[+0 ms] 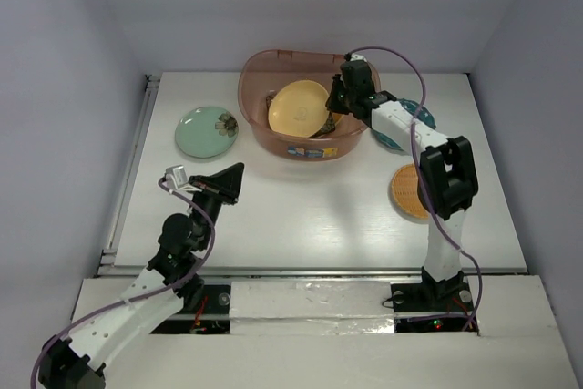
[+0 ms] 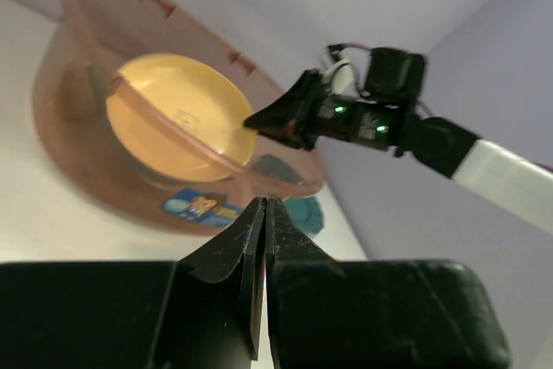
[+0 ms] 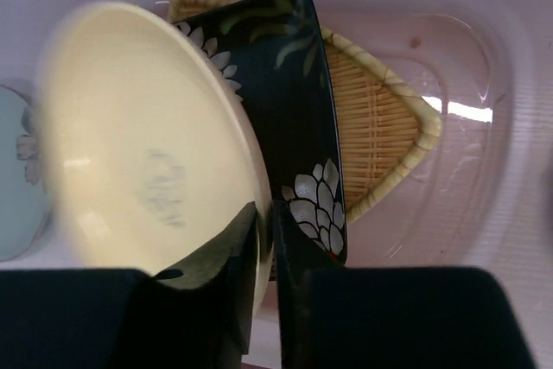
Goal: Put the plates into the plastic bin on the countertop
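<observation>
Surface (image 1: 310,207): white and flat, with a metal rail (image 1: 127,166) along its left edge.
Room: plain pale lavender walls (image 1: 64,88) on the left, right and far sides.
Left end effector (image 1: 232,175): fingers pressed together, nothing between them; raised over the surface in front of the bin, touching nothing.
Right end effector (image 1: 335,105): reaching into the bin from the right side; fingers a narrow slit apart, astride the rim of the yellow plate. Pinching or merely loose around it: cannot tell.
Bin (image 1: 273,143): large pinkish-brown see-through tub at the far middle of the surface, blue label (image 1: 305,151) on the near wall.
Inside the bin: yellow plate (image 1: 299,107) tilted up on edge; beneath it a black square plate (image 3: 294,101) with white flowers, lying on a woven triangular plate (image 3: 380,118) on the bin floor.
Outside the bin, left: mint green flowered plate (image 1: 208,131) flat on the surface, just beside the bin.
Outside the bin, right: teal plate (image 1: 421,116) near the bin, partly hidden by the right arm; round woven plate (image 1: 405,190) nearer the arm bases, also partly hidden by that arm.
</observation>
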